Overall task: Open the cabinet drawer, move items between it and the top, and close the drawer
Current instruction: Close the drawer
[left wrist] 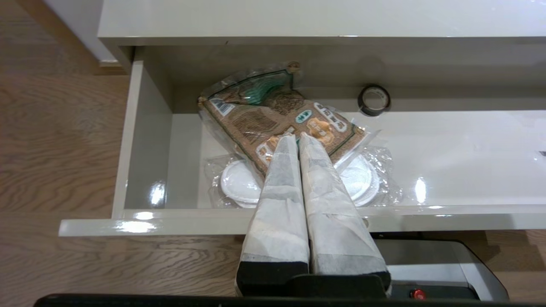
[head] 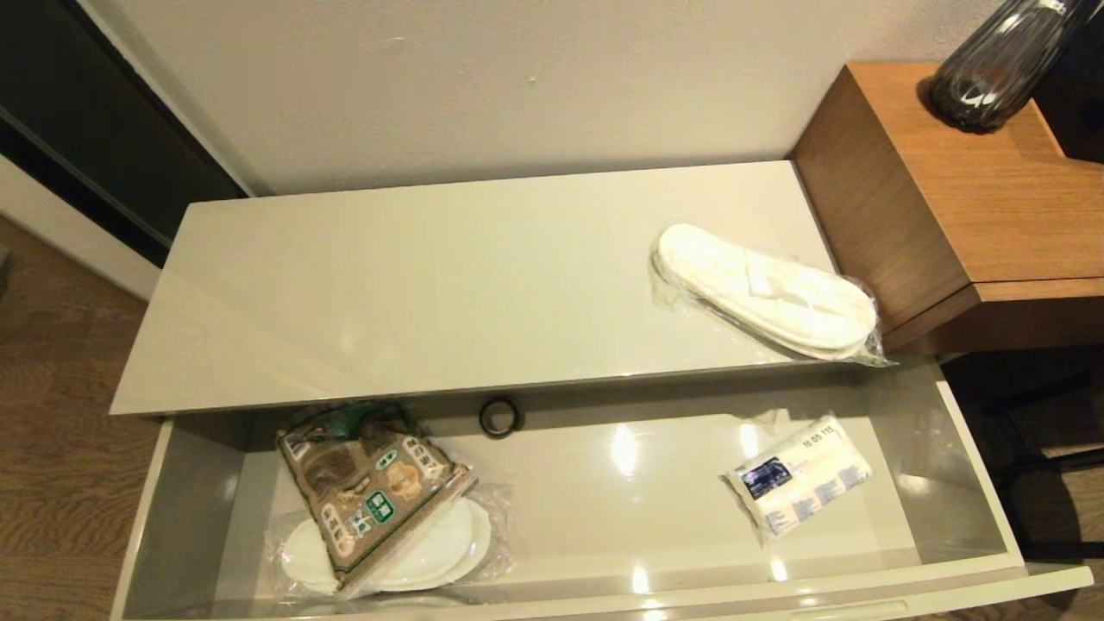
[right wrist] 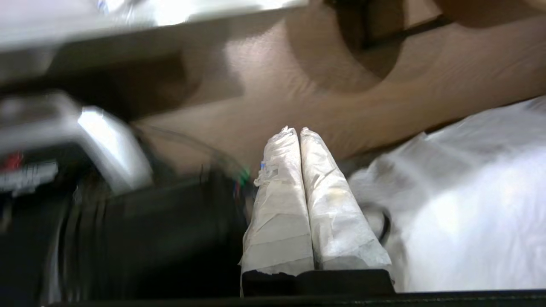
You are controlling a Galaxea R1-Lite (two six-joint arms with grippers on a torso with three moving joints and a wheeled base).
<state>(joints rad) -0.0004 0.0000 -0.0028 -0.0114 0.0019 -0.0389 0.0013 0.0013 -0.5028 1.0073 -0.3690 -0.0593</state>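
Note:
The cabinet drawer (head: 992,517) stands pulled out below the top (head: 431,285). In its left part the snack bag (head: 371,487) lies on a plastic-wrapped pair of white slippers (head: 448,543). The black tape roll (head: 499,417) sits at the drawer's back, and the tissue pack (head: 798,474) lies at the right. A second wrapped pair of slippers (head: 768,293) rests on the top's right end. Neither gripper shows in the head view. My left gripper (left wrist: 297,135) hangs shut and empty before the drawer front (left wrist: 170,219), pointing at the snack bag (left wrist: 273,117). My right gripper (right wrist: 297,130) is shut and empty, low over the floor.
A taller brown side table (head: 975,190) with a dark glass vase (head: 992,69) adjoins the cabinet's right end. Wood floor (head: 52,362) lies to the left. The robot's base (left wrist: 448,264) sits just below the drawer front. White cloth (right wrist: 469,204) lies beside the right gripper.

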